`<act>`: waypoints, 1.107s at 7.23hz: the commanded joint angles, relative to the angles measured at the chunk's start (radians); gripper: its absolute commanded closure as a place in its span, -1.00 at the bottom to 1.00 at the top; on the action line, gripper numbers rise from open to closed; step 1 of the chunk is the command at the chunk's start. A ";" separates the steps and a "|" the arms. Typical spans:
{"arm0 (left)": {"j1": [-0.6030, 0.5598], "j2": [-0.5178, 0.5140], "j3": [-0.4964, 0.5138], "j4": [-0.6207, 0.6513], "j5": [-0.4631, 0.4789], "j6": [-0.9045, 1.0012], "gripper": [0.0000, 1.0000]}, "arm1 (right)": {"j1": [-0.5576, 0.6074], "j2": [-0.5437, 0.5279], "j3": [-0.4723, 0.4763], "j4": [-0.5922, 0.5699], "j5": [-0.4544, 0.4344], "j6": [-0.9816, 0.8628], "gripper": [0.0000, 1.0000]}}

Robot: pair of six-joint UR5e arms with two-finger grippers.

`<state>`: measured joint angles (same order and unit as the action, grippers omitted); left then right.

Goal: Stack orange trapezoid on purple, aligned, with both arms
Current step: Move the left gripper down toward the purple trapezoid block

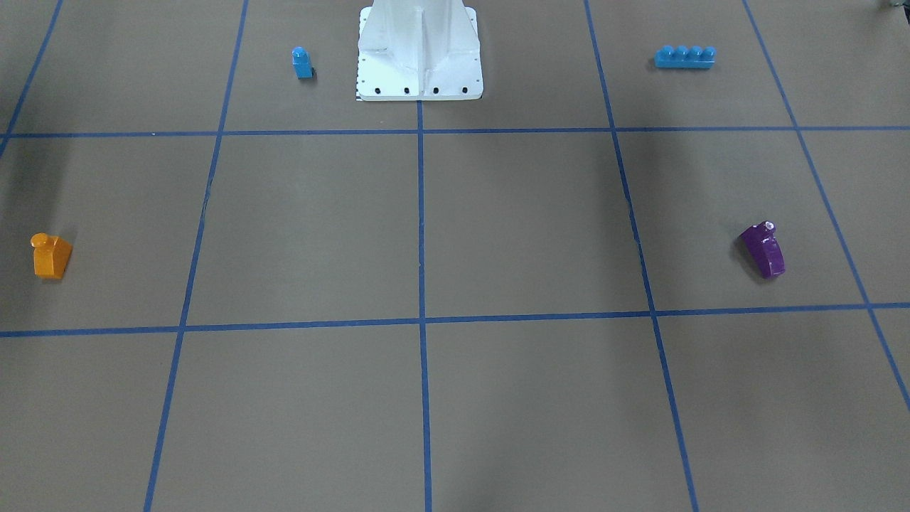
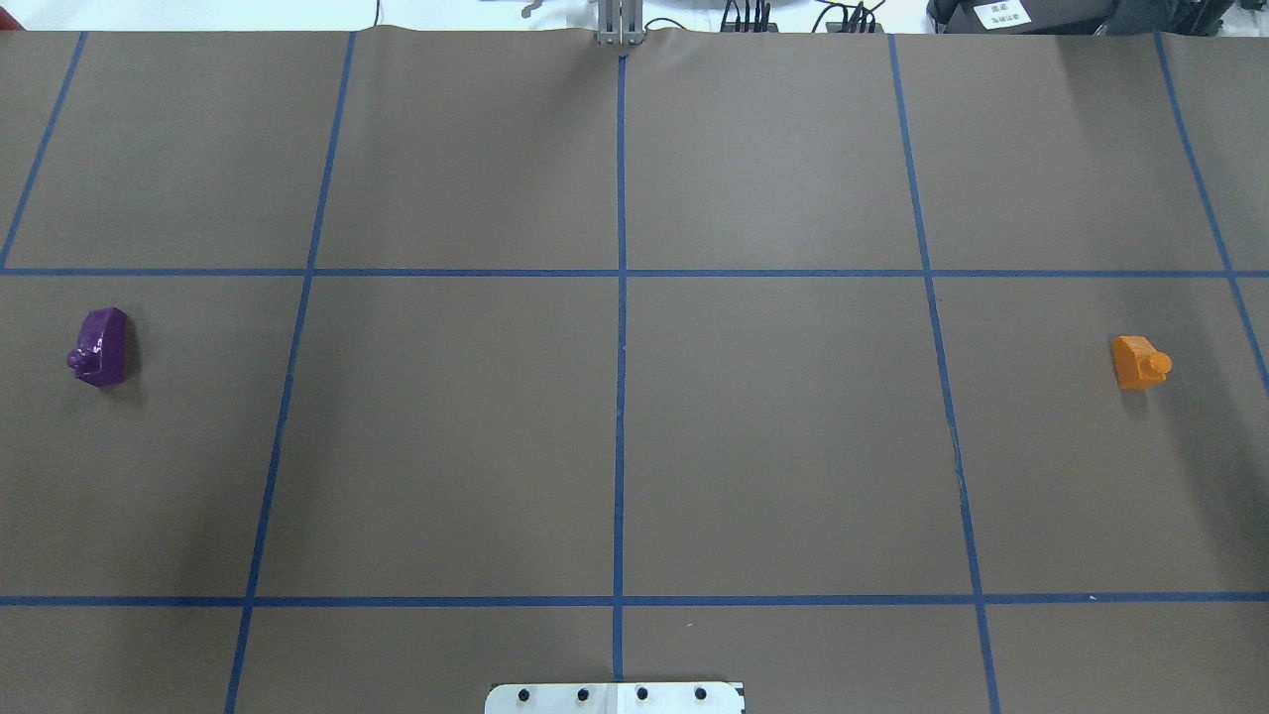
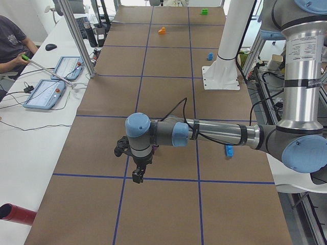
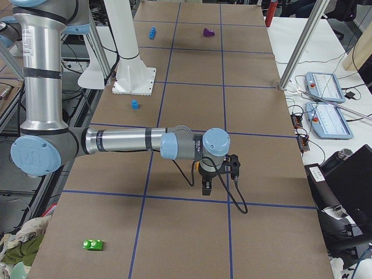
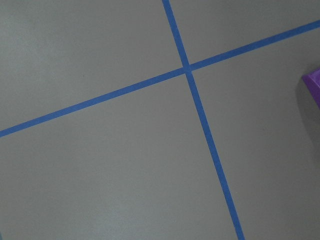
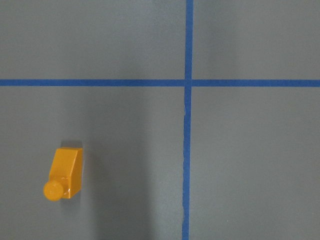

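Note:
The orange trapezoid (image 1: 51,256) lies alone on the brown table on my right side. It also shows in the overhead view (image 2: 1140,362) and below the right wrist camera (image 6: 65,173). The purple brick (image 1: 763,249) lies on my left side, also in the overhead view (image 2: 99,346), and at the left wrist view's right edge (image 5: 314,85). The left gripper (image 3: 138,176) shows only in the exterior left view, held above the table. The right gripper (image 4: 207,187) shows in the exterior right view, and its tip at the top edge of the exterior left view. I cannot tell whether either is open or shut.
A small blue single-stud brick (image 1: 302,62) and a long blue four-stud brick (image 1: 684,57) lie either side of the white robot base (image 1: 419,50). A green brick (image 4: 92,244) lies near the right end. Operator tablets (image 3: 46,94) sit beside the table.

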<state>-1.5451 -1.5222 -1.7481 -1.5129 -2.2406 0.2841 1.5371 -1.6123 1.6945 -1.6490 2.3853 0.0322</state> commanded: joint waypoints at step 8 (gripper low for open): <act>0.419 0.011 0.006 -0.443 0.060 -1.035 -1.00 | 0.000 0.032 0.007 -0.002 0.009 0.005 -1.00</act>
<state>-1.2070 -1.5098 -1.7930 -1.8389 -2.2614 -0.6031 1.5370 -1.5821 1.7040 -1.6500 2.3909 0.0351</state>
